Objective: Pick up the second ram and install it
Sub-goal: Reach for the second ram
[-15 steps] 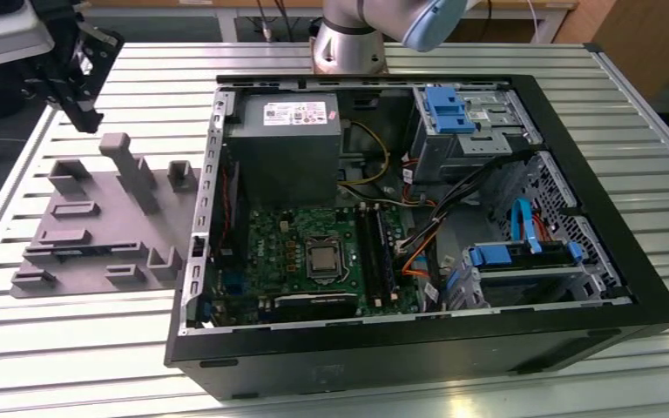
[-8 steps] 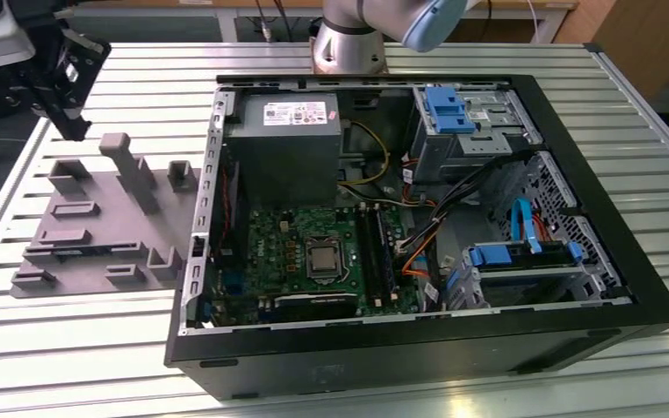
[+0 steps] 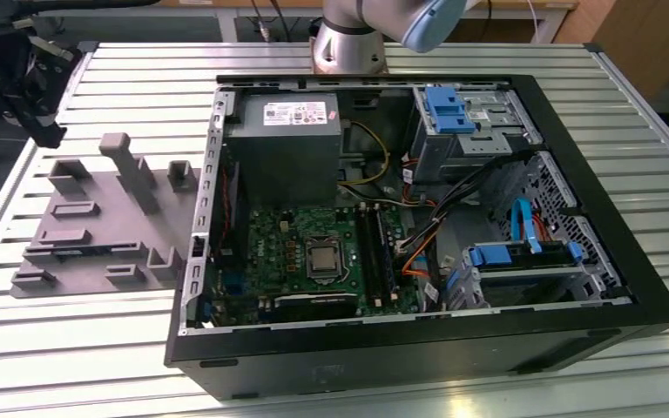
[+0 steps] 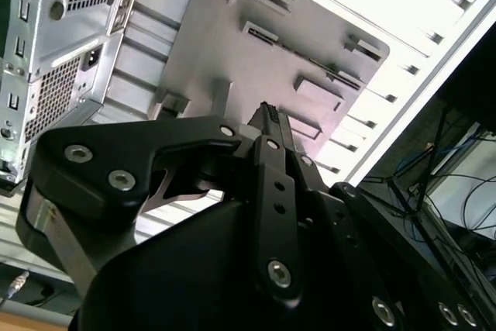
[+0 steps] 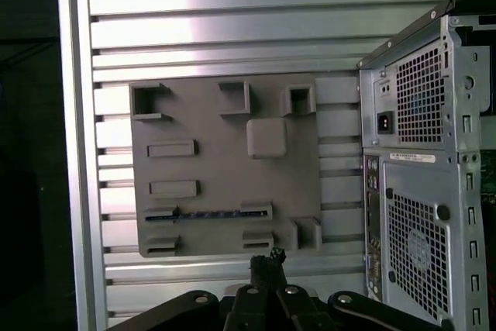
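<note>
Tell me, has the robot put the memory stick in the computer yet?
Not yet. Nothing looks done: the thin blue-green memory stick sits in the grey plastic holder tray. In hand: the black gripper hangs empty near that tray. Left: grasping the stick and seating it in the open black computer case.

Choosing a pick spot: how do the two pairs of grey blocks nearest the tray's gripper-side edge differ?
The inner pair of grey blocks holds a thin dark ram stick spanning between them; the edge pair of grey blocks has only bare grey plastic tray between. The edge pair lies nearer the black gripper than the inner pair. Both match in colour and spacing.
</note>
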Tool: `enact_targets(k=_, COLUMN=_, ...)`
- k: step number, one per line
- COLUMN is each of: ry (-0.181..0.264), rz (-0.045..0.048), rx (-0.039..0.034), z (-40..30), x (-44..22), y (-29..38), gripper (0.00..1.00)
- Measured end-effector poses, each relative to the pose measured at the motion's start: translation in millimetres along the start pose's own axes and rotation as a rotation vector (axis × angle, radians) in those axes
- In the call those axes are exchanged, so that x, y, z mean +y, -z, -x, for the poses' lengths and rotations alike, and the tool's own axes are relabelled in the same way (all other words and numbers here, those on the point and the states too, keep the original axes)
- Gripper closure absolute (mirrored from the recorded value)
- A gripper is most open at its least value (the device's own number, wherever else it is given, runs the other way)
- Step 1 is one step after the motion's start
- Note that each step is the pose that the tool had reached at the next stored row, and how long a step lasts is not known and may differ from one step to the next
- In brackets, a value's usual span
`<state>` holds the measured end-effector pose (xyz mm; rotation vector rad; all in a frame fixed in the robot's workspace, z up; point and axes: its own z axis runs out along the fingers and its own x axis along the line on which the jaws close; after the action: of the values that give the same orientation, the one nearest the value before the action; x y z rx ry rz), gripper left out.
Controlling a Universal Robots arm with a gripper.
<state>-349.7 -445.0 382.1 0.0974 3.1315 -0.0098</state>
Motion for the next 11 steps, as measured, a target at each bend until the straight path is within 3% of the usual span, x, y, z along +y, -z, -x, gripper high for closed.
enact_targets(k=5, ry=0.023, rz=0.0002, rx=-0.0002, z=-7.3, x=-2.0, y=-1.7, gripper=0.87)
enact_targets(k=11, ry=0.024, rz=0.0002, rx=-0.0002, z=-25.6, x=-3.2, y=-2.3, gripper=0.87)
